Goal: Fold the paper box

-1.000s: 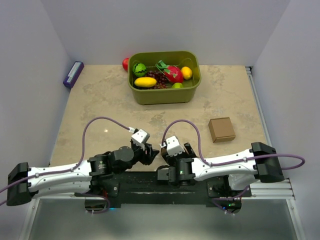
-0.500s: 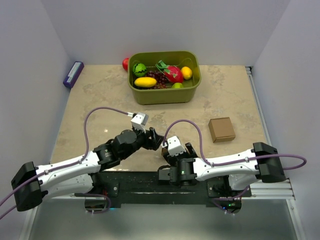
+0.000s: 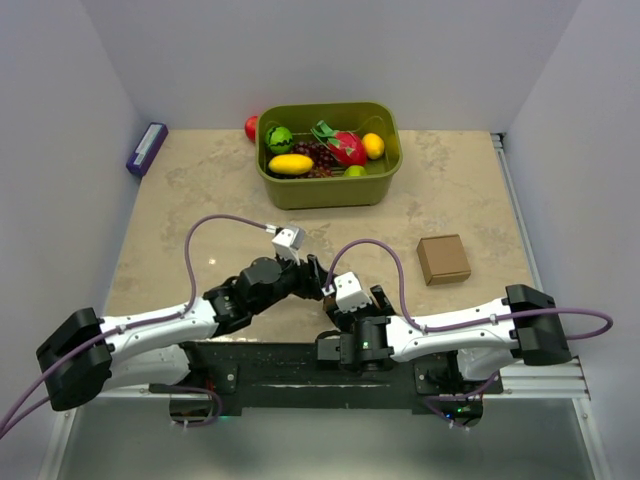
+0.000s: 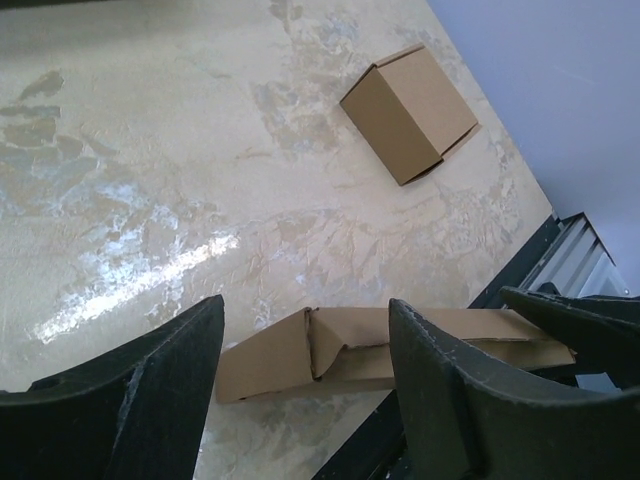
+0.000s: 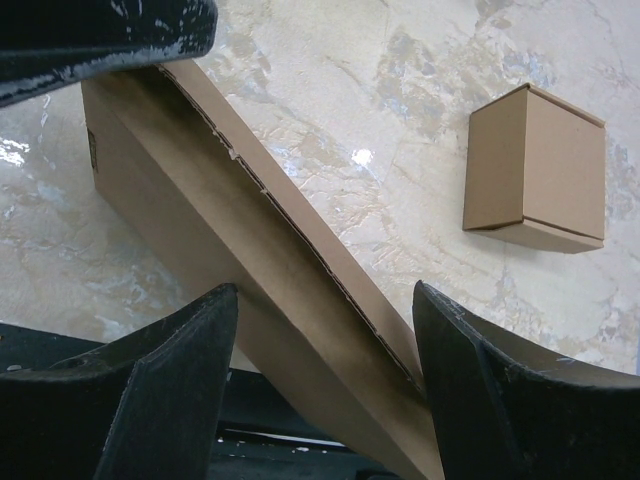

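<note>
Paper box (image 4: 340, 352) is partly open above the near edge of the worktop (image 3: 200, 190), between the right tool's fingers. It is plain brown corrugated cardboard. In the left wrist view it is a long strip with a crease near its middle, where a short flap stands slightly raised. In the right wrist view it runs diagonally as a broad panel, with a narrower panel folded along its upper edge and a rough corrugated rim showing. The top view hides the paper box almost wholly behind the arms.

The left tool (image 4: 305, 330) points at it from the side with its fingers spread wide and nothing between them. The right tool (image 5: 325, 300) is likewise spread wide, with the cardboard passing across the gap; I cannot tell whether either finger touches it.

A small closed cardboard cube (image 3: 443, 259) sits well apart to the right.

At the far side stands an olive-green bin (image 3: 330, 192) holding toy fruit: a watermelon (image 3: 280, 138), a yellow mango (image 3: 291, 164), dark grapes (image 3: 315, 155), a red dragon fruit (image 3: 345, 147), an orange (image 3: 373, 146) and a small green fruit (image 3: 354, 171). A red fruit (image 3: 251, 127) lies just outside the bin's far left corner.
</note>
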